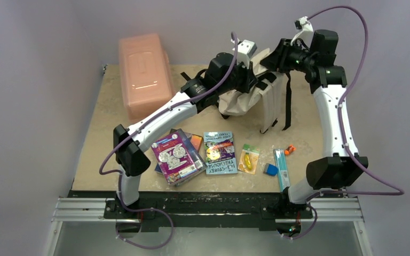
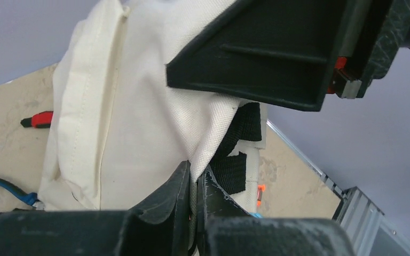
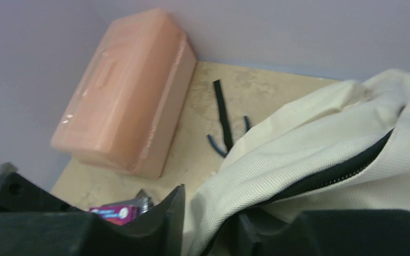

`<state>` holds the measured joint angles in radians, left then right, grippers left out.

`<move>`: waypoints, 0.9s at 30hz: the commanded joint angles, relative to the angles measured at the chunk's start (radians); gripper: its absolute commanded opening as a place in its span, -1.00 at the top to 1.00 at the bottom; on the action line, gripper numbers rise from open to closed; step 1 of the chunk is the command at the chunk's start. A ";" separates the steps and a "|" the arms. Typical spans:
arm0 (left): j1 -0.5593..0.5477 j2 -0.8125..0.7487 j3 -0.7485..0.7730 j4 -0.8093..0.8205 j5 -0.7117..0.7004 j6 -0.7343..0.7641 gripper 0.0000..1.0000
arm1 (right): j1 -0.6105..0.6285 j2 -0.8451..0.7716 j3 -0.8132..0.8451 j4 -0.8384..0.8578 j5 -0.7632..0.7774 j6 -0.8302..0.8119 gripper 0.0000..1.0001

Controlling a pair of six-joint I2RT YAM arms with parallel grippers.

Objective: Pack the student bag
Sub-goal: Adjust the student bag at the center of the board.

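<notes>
Pinching a fold of the seemingly light, floppy student bag (image 1: 244, 101) above the table's (image 1: 309, 125) far middle, my left gripper (image 2: 195, 173) is clamped tight, while I cannot tell whether my right gripper (image 3: 208, 210), straddling the zipper (image 3: 325, 176) edge, grips.

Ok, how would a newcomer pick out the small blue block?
On the beige tabletop, follow the row of loose items along the near edge rightward. The small blue block lies between the clear packet holding something yellow and the long pale-blue slim pack. It alone is squat, plain and solid blue.
</notes>
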<state>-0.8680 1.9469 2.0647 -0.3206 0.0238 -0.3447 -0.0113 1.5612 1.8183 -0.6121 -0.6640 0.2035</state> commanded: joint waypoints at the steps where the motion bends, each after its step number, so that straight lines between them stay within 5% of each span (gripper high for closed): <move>1: 0.002 -0.022 0.038 0.075 -0.135 -0.152 1.00 | 0.043 -0.051 0.030 -0.048 0.363 0.062 0.07; 4: 0.002 -0.042 0.029 0.111 -0.197 -0.284 1.00 | 0.076 -0.064 0.050 -0.135 0.611 0.028 -0.23; 10: 0.008 -0.064 0.063 0.118 -0.307 -0.468 1.00 | 0.082 -0.234 -0.089 -0.062 0.748 0.039 -0.57; 16: 0.015 -0.060 0.103 0.127 -0.373 -0.544 1.00 | 0.088 -0.455 -0.325 0.056 0.617 0.108 -0.81; 23: 0.016 -0.053 0.100 0.172 -0.352 -0.585 1.00 | 0.134 -0.627 -0.619 0.236 0.247 0.146 -0.92; 27: 0.016 -0.041 0.112 0.169 -0.327 -0.610 1.00 | 0.234 -0.668 -0.738 0.334 0.304 0.109 -0.98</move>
<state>-0.8520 1.9469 2.0964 -0.3061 -0.3077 -0.8967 0.1505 0.9092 1.1713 -0.4381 -0.2970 0.3244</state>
